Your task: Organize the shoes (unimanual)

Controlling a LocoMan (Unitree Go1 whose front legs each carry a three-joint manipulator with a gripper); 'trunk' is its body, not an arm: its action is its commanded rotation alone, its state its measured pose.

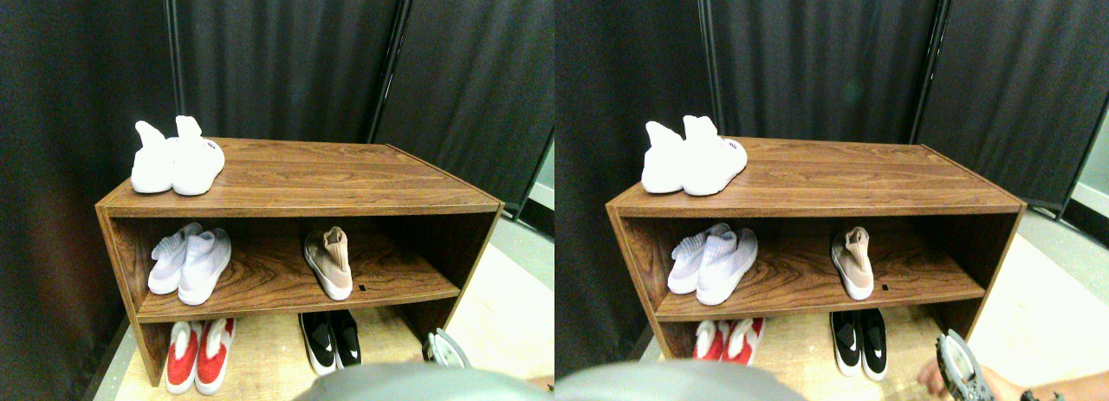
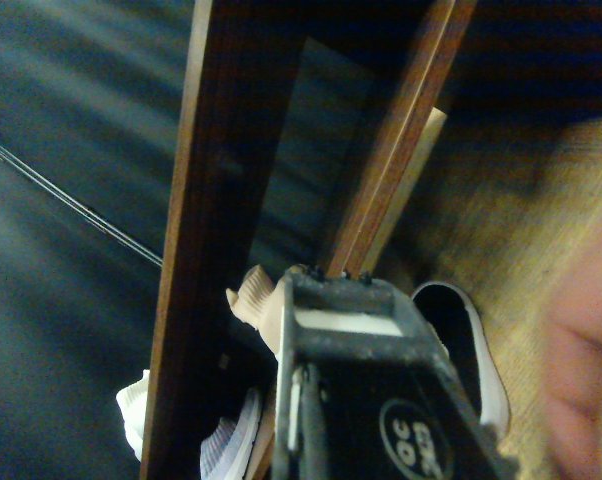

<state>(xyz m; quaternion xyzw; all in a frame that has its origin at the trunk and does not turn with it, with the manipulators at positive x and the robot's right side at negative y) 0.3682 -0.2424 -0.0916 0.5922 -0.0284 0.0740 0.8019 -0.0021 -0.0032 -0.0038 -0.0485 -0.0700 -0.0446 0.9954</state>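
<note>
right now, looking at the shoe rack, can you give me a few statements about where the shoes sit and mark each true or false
1. A white pair of shoes stands on the top board of the wooden rack. True.
2. Two tan shoes sit together on the middle shelf. False: only one tan shoe shows there, right of a pale lavender pair.
3. The black pair lies on the floor under the rack. True.
4. The red pair is on the middle shelf. False: it is at floor level, left of the black pair.
5. The end effector is low, right of the black pair, apart from the tan shoe. True.
</note>
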